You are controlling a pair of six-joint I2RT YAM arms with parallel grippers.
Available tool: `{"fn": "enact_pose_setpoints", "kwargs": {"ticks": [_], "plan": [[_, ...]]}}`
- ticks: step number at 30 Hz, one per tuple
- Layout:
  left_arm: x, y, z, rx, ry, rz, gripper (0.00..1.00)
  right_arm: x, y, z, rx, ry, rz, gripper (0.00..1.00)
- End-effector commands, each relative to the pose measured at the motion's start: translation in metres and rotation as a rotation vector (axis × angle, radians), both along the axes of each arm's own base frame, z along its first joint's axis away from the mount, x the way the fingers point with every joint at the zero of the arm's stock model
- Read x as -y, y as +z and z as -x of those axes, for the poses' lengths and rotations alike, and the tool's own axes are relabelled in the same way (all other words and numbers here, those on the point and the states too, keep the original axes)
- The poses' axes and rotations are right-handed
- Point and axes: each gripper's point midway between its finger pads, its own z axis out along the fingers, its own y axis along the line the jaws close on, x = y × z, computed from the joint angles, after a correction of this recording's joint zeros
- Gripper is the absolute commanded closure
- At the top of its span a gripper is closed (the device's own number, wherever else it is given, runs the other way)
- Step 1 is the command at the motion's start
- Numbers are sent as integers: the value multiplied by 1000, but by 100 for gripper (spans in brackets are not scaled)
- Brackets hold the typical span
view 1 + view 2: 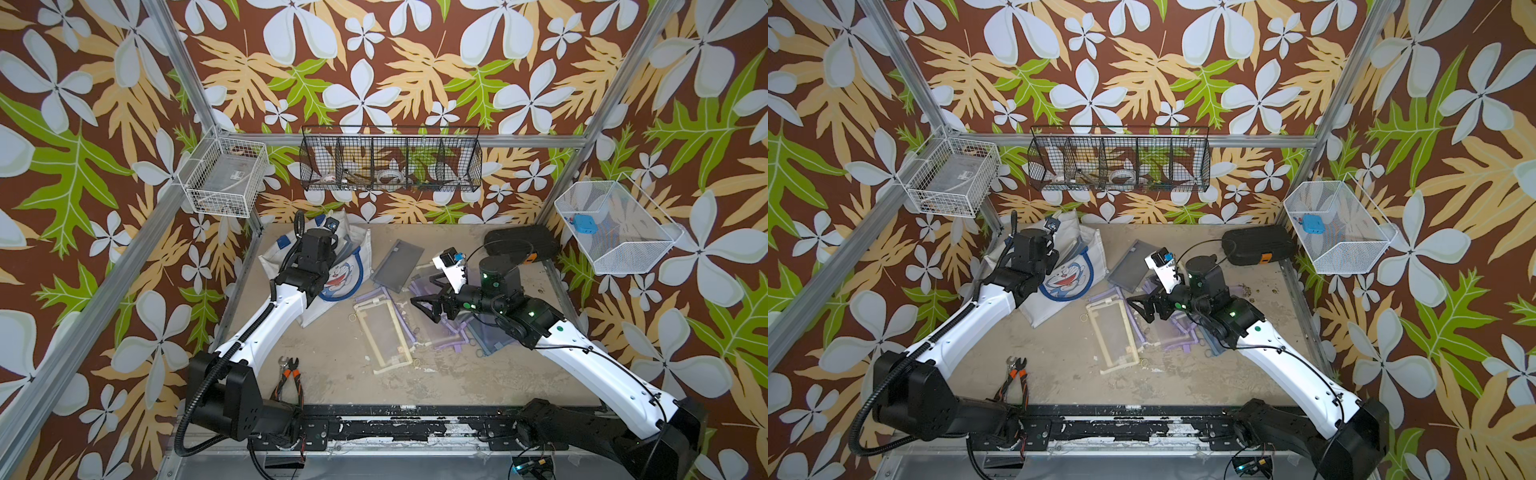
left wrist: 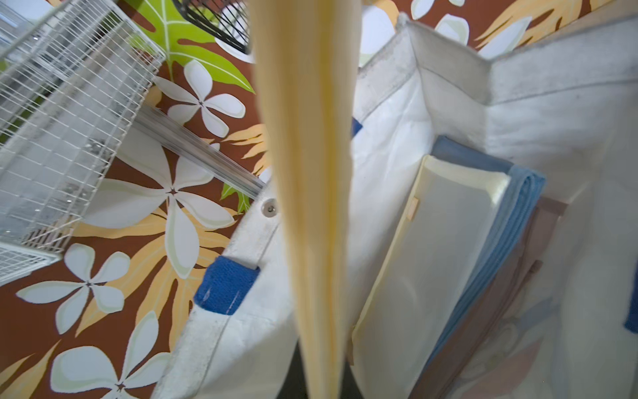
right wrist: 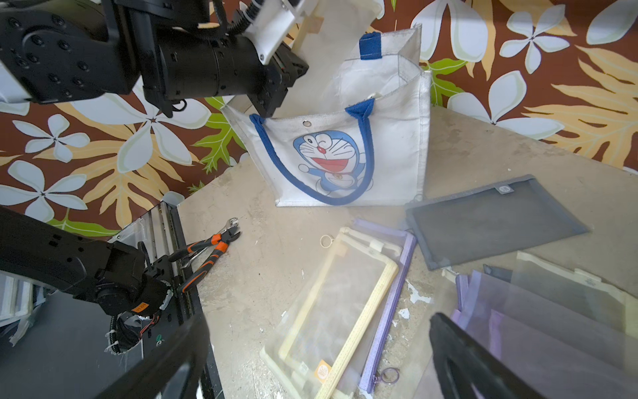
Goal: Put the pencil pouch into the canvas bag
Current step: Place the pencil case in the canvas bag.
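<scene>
Note the left gripper: its fingers are clamped tight on the pencil pouch — a flat, translucent mesh sleeve with pale yellow trim. The pouch is held on end, long axis near upright, over the open mouth of the canvas bag, a stiff white boxy tote with blue webbing handles. Three flat pouches stand inside — cream, blue, brown. The right gripper hangs empty, fingers spread wide, above overlapping lilac pouches; you cannot count these.
</scene>
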Motion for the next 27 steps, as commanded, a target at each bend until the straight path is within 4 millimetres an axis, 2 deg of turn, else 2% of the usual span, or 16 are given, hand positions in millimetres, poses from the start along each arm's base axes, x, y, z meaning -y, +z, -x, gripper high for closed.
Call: {"fn": "enact_pose_setpoints", "kwargs": {"ticks": [1,3,4,6,8,9,12,16,22,25,27], "plan": [[7,-8,-5,-10,-10,64,100,3,4,0,18,-11,-7,0],[10,-13,-6,-33,-7,91,99,5,5,1,16,-20,-15,0],[12,-13,-6,-39,-9,107,90,5,4,1,14,-21,-16,0],[15,-11,-4,-47,-17,137,60,6,3,2,12,-23,-17,0],[17,-3,-1,-40,-21,161,38,7,1,1,6,-27,-11,0],[17,2,1,-33,-23,170,30,7,1,1,4,-29,-9,0],[18,18,5,-22,-28,198,17,6,4,0,5,-33,-11,0],[22,37,13,-4,-45,247,16,5,7,-2,0,-38,-26,0],[34,58,34,33,-111,379,30,6,4,-2,-19,-47,-30,0],[50,56,59,-1,-187,494,36,7,-3,0,-34,-46,-19,0],[63,52,87,-26,-254,595,38,7,-15,2,-56,-39,-7,0]]}}
